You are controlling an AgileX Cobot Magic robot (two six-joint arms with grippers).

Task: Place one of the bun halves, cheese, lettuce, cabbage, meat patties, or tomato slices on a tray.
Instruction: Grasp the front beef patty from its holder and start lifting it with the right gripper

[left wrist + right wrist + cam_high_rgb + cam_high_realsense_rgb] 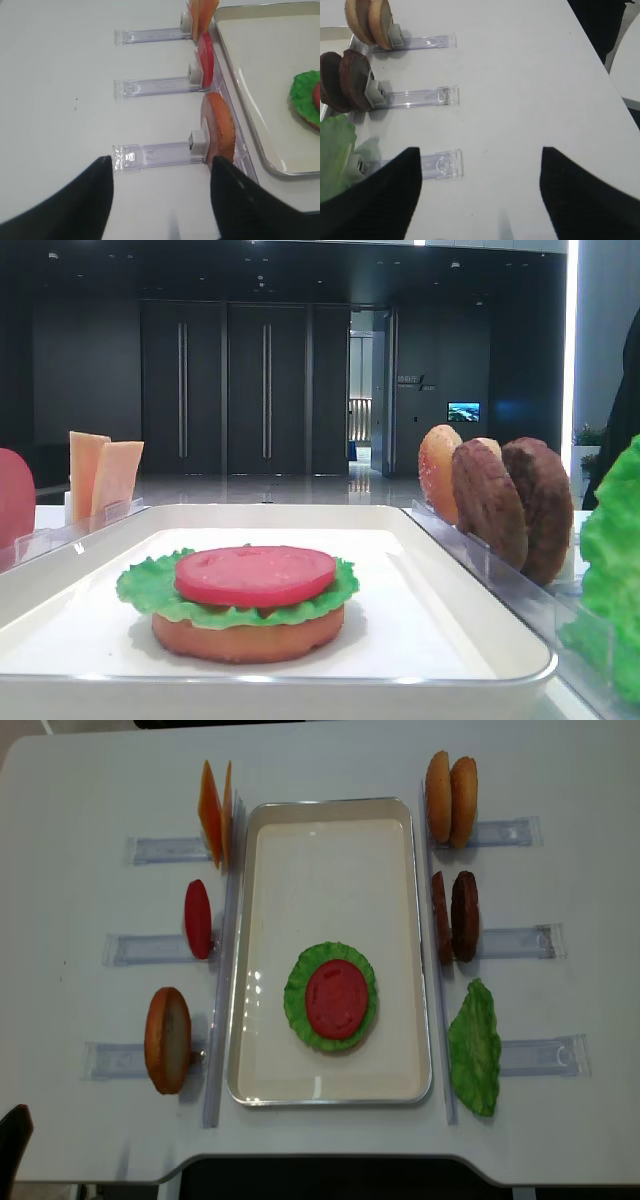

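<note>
Exterior high shows bun half, lettuce and tomato slice stacked on the tray, meat patties waiting; both grippers are part open, grasping nothing.

**Camera layout: 4 views**

Low exterior cam sits at rim height at the near short end of the tray, close, looking level down its length toward the room behind. Realsense looks straight down from high up and takes in the whole surface. Right wrist cam looks down past the right claw at the racks right of the tray; left wrist cam past the left claw at the racks on the left. The low cam, realsense and left wrist cam all see the tray and the tomato slice on it.
</note>
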